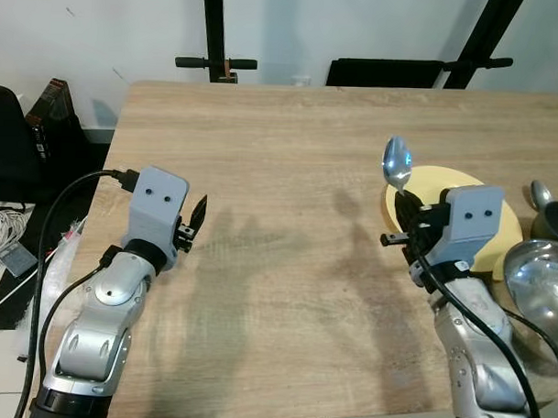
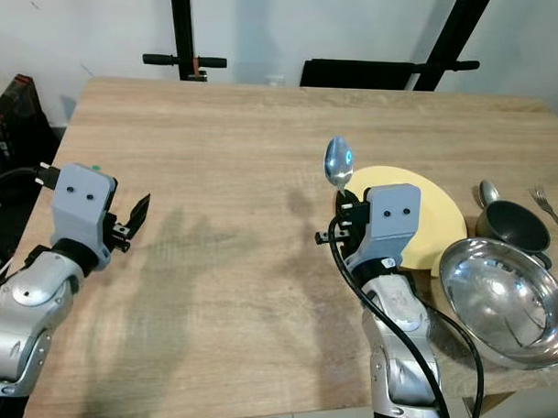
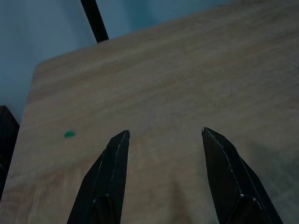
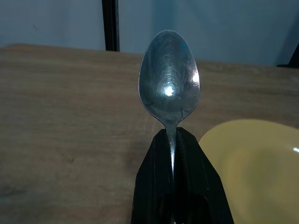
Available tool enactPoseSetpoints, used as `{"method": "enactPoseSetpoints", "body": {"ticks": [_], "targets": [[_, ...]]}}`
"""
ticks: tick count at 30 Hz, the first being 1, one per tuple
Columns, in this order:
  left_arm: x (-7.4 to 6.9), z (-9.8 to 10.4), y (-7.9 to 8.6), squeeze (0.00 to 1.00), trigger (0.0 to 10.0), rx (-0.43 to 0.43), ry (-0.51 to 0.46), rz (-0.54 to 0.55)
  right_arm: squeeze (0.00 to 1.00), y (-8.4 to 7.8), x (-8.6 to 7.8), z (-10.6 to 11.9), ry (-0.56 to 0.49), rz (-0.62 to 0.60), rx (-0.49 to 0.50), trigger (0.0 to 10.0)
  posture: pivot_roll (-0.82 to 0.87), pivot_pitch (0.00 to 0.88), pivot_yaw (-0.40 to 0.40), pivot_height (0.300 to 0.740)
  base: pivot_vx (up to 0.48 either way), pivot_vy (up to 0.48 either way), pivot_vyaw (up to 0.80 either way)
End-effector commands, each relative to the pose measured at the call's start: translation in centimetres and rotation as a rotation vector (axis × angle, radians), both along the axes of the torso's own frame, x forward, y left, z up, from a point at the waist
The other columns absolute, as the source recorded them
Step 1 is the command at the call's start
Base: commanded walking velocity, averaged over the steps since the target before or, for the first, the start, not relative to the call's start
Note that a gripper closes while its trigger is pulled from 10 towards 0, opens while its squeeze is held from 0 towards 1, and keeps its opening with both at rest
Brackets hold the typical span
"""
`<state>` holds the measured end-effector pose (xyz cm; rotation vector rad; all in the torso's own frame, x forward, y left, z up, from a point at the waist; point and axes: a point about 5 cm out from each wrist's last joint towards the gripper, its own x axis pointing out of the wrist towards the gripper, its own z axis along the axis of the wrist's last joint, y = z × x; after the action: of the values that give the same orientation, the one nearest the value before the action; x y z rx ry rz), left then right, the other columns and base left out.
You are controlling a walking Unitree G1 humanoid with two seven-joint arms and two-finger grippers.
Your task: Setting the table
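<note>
Steel spoon (image 4: 169, 81) clamped upright in right gripper (image 1: 408, 234), over light wooden tabletop (image 1: 289, 173) beside round yellow plate (image 2: 439, 219) near right edge. Step: placing spoon; next, lower it flat alongside plate. Left gripper (image 3: 163, 177) spread open, empty.

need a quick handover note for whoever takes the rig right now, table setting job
Right end effector: shut on the spoon, bowl end up, held above the table just left of the yellow plate.
Left end effector: open, holding nothing, over bare table on the left.
Other things: steel bowl at the right edge near the robot; dark cup behind it with a second spoon at its rim; fork further right.
Done: plate is out, spoon is picked up.
Left: lay the spoon down, probably beside the plate, then place the fork, cup and bowl.
</note>
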<state>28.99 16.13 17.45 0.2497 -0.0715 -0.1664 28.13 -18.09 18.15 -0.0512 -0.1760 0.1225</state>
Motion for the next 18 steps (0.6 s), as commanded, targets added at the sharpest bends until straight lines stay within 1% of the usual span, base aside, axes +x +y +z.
{"method": "enactPoseSetpoints", "body": {"ticks": [1,3,18], "targets": [[-0.24,-0.43,-0.1,0.11,10.0,0.005,0.009,-0.008,0.0,-0.25,0.02,-0.38,0.014,-0.011,0.012,10.0,-0.09,0.042,0.05,0.74,-0.371,0.0,0.0],[-0.2,-0.46,-0.07,0.13,10.0,0.004,0.01,-0.008,0.0,-0.27,0.05,-0.41,0.015,-0.012,0.012,10.0,-0.1,0.044,0.049,0.74,-0.366,0.0,0.0],[-0.14,-0.51,-0.17,0.12,10.0,-0.003,0.014,-0.01,0.0,-0.37,0.09,-0.47,0.019,-0.014,0.008,10.0,-0.1,0.047,0.048,0.74,-0.347,0.0,0.0]]}}
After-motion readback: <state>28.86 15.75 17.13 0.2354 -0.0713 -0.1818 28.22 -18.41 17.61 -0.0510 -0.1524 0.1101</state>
